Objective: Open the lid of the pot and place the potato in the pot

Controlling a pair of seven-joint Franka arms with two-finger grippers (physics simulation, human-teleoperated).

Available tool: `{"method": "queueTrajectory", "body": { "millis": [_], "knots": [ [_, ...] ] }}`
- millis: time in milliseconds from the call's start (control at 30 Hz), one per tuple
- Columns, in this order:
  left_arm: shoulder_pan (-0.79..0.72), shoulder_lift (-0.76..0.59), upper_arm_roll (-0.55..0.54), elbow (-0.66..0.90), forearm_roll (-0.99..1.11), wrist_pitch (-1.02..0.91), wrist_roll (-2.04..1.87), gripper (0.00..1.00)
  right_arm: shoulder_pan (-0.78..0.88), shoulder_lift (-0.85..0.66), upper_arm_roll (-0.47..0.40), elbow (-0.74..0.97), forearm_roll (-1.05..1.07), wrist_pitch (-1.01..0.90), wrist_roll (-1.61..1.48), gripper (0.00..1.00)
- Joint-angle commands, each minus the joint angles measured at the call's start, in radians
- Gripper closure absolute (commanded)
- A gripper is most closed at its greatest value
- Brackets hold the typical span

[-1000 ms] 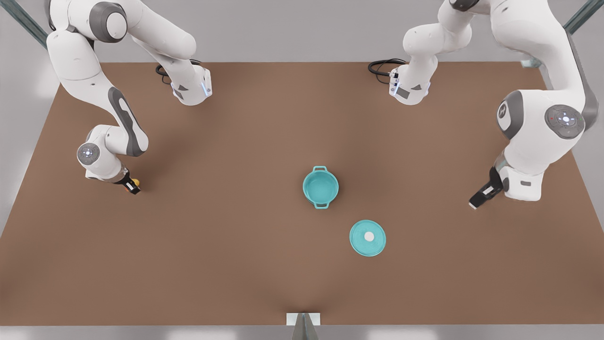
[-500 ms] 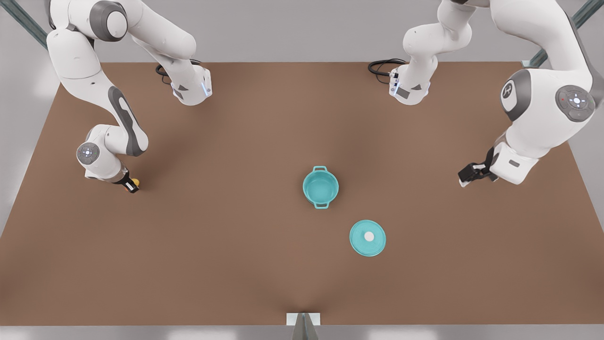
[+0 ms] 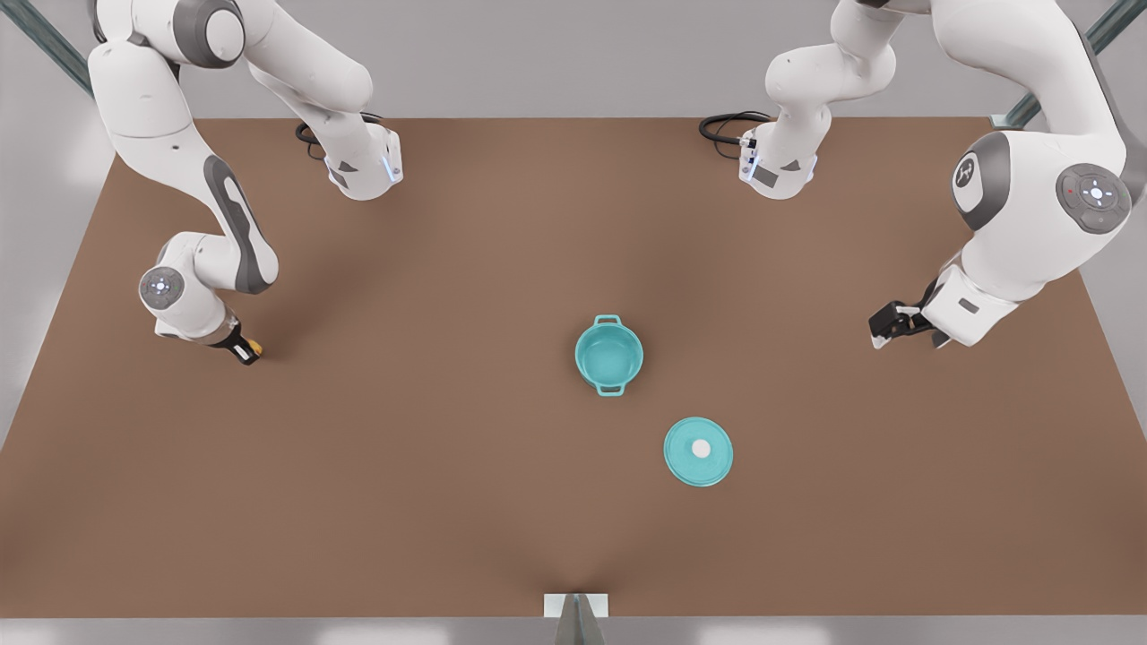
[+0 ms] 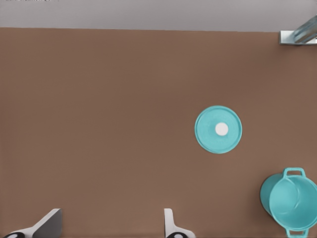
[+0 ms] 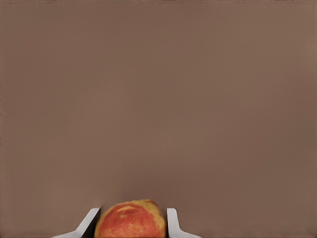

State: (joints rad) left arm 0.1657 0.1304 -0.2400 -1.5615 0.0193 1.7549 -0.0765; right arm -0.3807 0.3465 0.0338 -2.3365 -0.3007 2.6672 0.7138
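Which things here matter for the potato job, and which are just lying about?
Job:
pot, open
lid, flat on the table beside the pot
potato, held in the right claw
left claw, open, waiting

Lying about:
cables at the arm bases

No readable text, labels, brand names, numbers or signs appear in any view. The pot (image 3: pixel 608 355), the pot lid (image 3: pixel 698 451), the potato (image 5: pixel 131 219) and the desk (image 3: pixel 466 502) all have plain, unmarked surfaces. The robot arms carry small grey markings and round lit panels on their joints, but nothing on them can be made out as letters or digits.
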Motion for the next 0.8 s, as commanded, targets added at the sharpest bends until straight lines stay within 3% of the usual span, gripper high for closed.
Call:
{"method": "queueTrajectory", "body": {
  "millis": [0,433,567,767],
  "knots": [
    [0.0,0.0,-0.001,0.0,0.001,-0.002,0.127,0.0,0.002,-0.006,0.0,0.0,-0.002,-0.032,0.004,0.44],
    [0.0,0.0,-0.001,0.0,0.002,0.0,0.127,0.0,0.003,-0.061,0.035,0.002,0.008,-0.119,0.004,0.45],
    [0.0,-0.002,-0.001,0.0,0.002,-0.003,0.127,0.0,0.003,-0.095,0.083,0.003,0.02,-0.158,0.029,0.47],
    [0.0,0.0,-0.001,0.0,0.002,0.0,0.126,0.0,0.005,-0.152,0.224,0.011,0.101,-0.225,0.075,0.47]
  ]
}}
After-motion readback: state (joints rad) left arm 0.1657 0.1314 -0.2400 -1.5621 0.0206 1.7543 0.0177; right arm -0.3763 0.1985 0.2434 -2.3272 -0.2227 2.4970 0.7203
